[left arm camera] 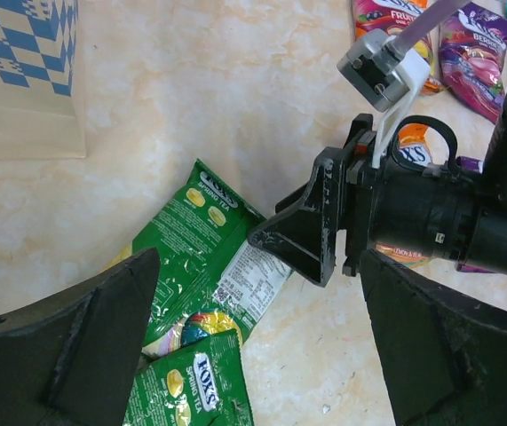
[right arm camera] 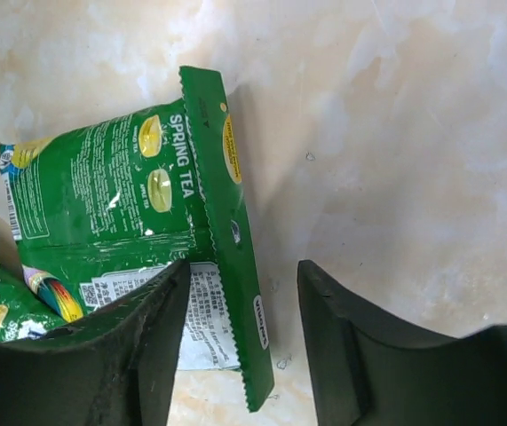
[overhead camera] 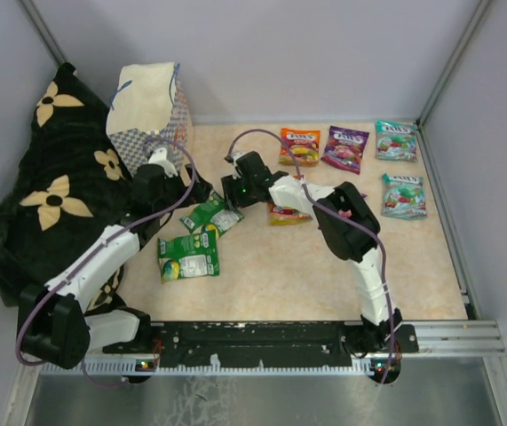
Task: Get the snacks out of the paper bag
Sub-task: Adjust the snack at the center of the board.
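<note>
Found the right claw (right arm camera: 244,271) spread, straddling the sealed edge of a green pouch (right arm camera: 111,186) lying flat on the tabletop (right arm camera: 413,133), gripping nothing. Found the left claw (left arm camera: 253,266) spread wide just beside it, over the same pouch and a second green pouch (left arm camera: 191,390) touching it, likewise empty. Judged a knock between the arms the chief risk: two claws crowded almost tip to tip above one spot. Feared also a low sweep dragging both green pouches along, or shoving them left under the black cloth (overhead camera: 71,142). Placed the paper bag (overhead camera: 151,111) upright at the back left, beside the cloth and near the wall, with the purple pouch (overhead camera: 344,148) and its neighbours laid out well apart along the back right. Could not see into the bag from any view, so could not rule out a snack left inside. Feared tipping it by reaching in at a slant. Saw bare tabletop in the near middle and right for moving. Found little room at the back left, hemmed by cloth, bag and wall.
</note>
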